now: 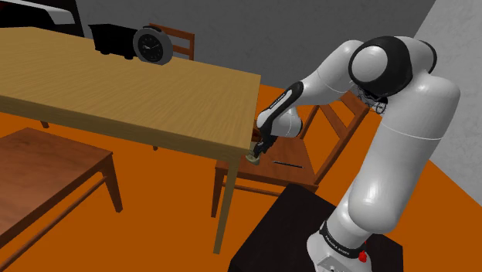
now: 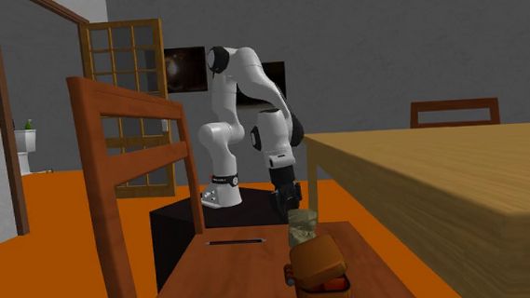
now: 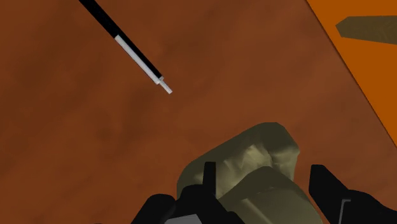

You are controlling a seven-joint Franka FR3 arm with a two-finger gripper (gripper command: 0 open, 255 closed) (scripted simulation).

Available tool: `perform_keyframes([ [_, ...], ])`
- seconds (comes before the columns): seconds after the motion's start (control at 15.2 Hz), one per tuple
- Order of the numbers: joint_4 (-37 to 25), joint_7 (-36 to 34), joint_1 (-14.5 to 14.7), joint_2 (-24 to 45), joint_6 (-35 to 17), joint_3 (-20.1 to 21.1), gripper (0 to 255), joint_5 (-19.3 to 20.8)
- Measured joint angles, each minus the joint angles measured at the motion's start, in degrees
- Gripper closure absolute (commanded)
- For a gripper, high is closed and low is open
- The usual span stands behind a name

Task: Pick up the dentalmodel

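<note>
Olive-grey thing: the olive-grey lumpy dental model [image 3: 257, 165] sits on the seat of the chair, close to the seat edge that lies by the bench's leg. In the second exterior view the dental model [image 2: 302, 225] rests on the wood just below the gripper.
Gripper: the all-black two-finger gripper [image 3: 264, 184] points down at the seat. Its fingers stand apart with the dental model between them. One finger [image 3: 208, 175] overlaps the model's edge and the other lies just beside it. Whether either one presses on it cannot be told.
Gripper, shoulder view: the gripper [image 1: 259, 150] hangs at the bench's corner, right over the dental model [image 1: 252, 158].
Chair: a reddish-brown wooden chair [image 1: 290, 176] with a slatted back stands at the bench's corner, between the bench and the stand.
Stick: a thin black stick with a white end section [image 3: 137, 54] lies flat on the seat, near the dental model but not touching it.
Brown lump: a rounded orange-brown object with a red part [image 2: 318, 273] lies on the same seat. It is near the dental model, on the side towards the second exterior view's camera.
Bench: on the far end of the light wooden bench [image 1: 123, 89] a round grey clock with a black face [image 1: 152, 45] stands just beside a black box-like thing [image 1: 114, 37].
Arm: the white arm [image 1: 386, 131] rises from the black box stand [image 1: 309, 232] and bends down to the seat.
Floor: orange floor [image 1: 170, 193], with another reddish-brown wooden chair at the shoulder view's lower left.
</note>
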State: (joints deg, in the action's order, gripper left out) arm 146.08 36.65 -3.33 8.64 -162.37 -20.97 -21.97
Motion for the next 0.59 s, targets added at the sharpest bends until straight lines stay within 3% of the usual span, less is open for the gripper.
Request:
perform_keyframes([
  [0.59,0.0,-0.2,0.1,-0.2,0.2,-0.1,255,0.3],
])
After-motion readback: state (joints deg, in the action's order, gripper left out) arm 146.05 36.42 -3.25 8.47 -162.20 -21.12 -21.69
